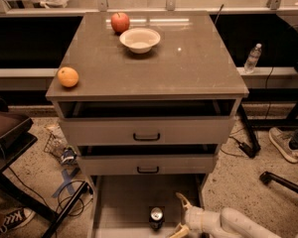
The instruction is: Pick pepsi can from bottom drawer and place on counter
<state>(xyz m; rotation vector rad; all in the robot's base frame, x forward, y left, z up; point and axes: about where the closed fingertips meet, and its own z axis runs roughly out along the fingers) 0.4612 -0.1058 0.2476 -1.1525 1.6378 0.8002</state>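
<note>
At the bottom edge of the view, the gripper point(177, 215) reaches in from the right, empty, its two fingers spread wide just beside the pepsi can point(156, 217). The can stands upright on the floor of the pulled-out bottom drawer point(120, 202), toward its front.

Risks for you to weigh:
- **Tipping:** if one finger meets the can's side before both straddle it, the can probably tips or rolls across the tray.
- **Slipping:** closing too high, on the shiny top rim, may let the can slip out.
- **Clipping on the way up:** a careless lift could catch the middle drawer point(148, 165), whose front stands slightly pulled out above.
- **Limited landing room:** on the counter point(198, 68), an apple point(120, 22), a bowl point(139, 39) and an orange point(68, 77) narrow your choice of spots.

Hidden or unclear: the drawer's front edge and most of the arm fall outside the frame. The lower fingertip sits right at the border. You cannot tell how deep the fingers lie relative to the can.
</note>
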